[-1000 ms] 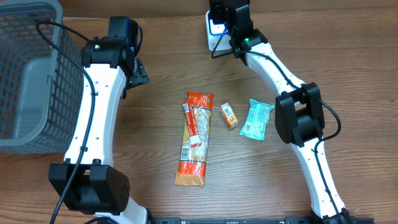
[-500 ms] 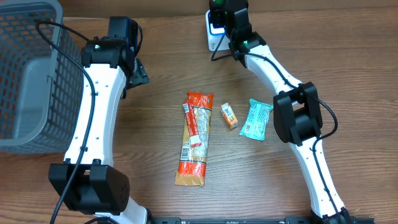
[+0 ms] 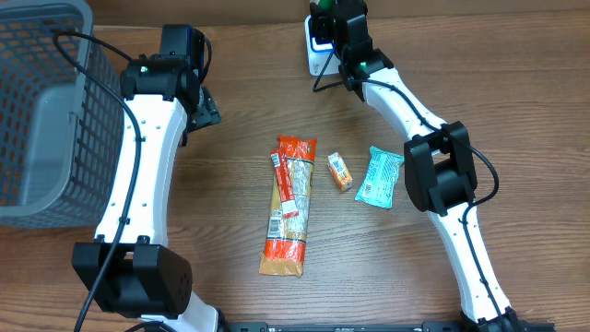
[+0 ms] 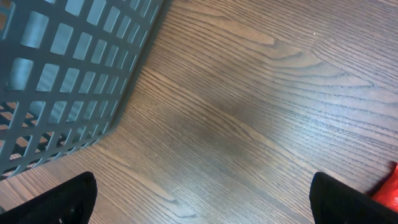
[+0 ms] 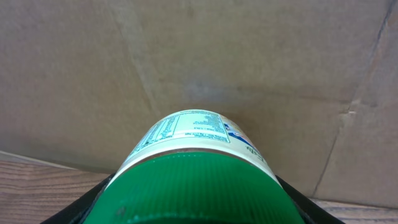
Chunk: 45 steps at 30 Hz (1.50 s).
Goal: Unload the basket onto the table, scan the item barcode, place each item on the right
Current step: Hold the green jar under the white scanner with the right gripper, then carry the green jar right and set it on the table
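– What is the desk made of?
– Brown wood grain is shown, matt and smooth. The basket is moulded as a lattice of grey matt plastic.
– And the jar?
– A ribbed green plastic lid and a printed, slightly glossy label are seen against creased matt cardboard. The teal packet is wrapped in shiny film.

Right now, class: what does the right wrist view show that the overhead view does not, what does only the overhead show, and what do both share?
Only the right wrist view: the printed label on the green-lidded jar held in the right gripper, with cardboard behind. Only the overhead view: the long orange packet, small orange box, teal packet, grey basket and left arm. Both: the wooden table, and the jar's green, just a sliver at the overhead view's top edge.
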Each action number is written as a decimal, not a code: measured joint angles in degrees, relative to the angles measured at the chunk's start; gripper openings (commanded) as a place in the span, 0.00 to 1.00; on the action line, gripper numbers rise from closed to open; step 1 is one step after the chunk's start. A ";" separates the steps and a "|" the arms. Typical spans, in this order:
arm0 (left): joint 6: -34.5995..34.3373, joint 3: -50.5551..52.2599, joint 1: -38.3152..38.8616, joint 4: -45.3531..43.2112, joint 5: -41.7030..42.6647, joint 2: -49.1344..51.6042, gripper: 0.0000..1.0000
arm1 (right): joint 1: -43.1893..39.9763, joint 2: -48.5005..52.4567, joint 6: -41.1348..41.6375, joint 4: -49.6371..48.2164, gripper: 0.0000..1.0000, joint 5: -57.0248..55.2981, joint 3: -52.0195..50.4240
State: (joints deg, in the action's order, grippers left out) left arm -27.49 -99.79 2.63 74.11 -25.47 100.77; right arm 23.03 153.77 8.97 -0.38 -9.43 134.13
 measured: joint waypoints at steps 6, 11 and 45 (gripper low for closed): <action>0.00 0.00 0.00 0.02 0.00 0.00 1.00 | 0.00 -2.86 0.02 4.11 0.11 0.02 -0.04; 0.00 0.00 0.00 0.02 0.02 0.00 1.00 | 0.00 -13.38 0.04 17.05 0.11 0.02 -0.28; 0.00 0.00 0.00 0.02 0.02 0.00 1.00 | -29.35 -40.54 8.74 89.74 0.04 0.22 -30.95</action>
State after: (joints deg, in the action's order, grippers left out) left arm -27.49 -99.79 2.63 74.13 -25.45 100.77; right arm -6.33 113.23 17.72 89.36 -9.21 103.18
